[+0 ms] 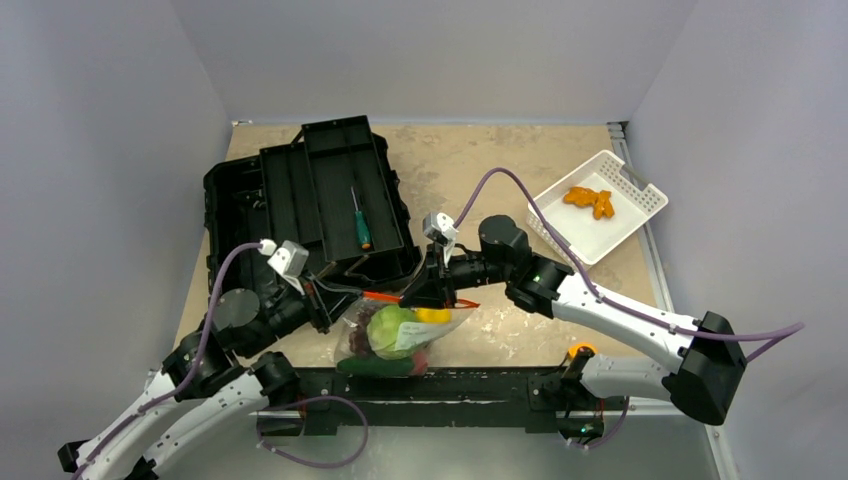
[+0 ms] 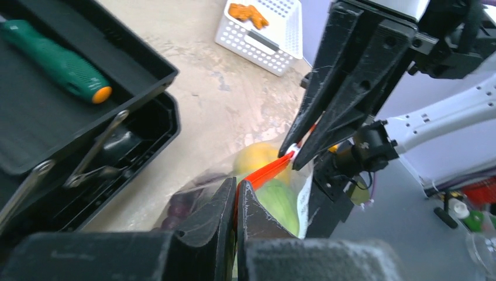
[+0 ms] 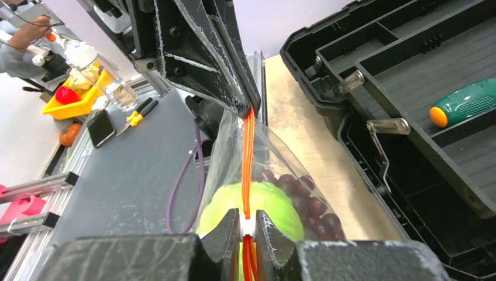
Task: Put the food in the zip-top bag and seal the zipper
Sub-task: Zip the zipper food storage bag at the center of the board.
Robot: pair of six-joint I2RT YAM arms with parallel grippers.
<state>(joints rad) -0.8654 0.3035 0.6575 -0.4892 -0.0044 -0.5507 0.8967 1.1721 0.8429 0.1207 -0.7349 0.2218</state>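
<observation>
The clear zip-top bag lies near the front edge, between my two grippers. It holds the pale green cabbage, yellow lemon, green cucumber, a pink-red fruit and purple grapes. The orange-red zipper is stretched taut between the grippers. My left gripper is shut on the zipper's left end. My right gripper is shut on the white slider on the zipper, partway along. In the top view the left gripper and right gripper stand close together.
An open black toolbox stands at the back left, just behind the bag, with a green-handled screwdriver in its tray. A white slotted basket holding an orange item sits at the back right.
</observation>
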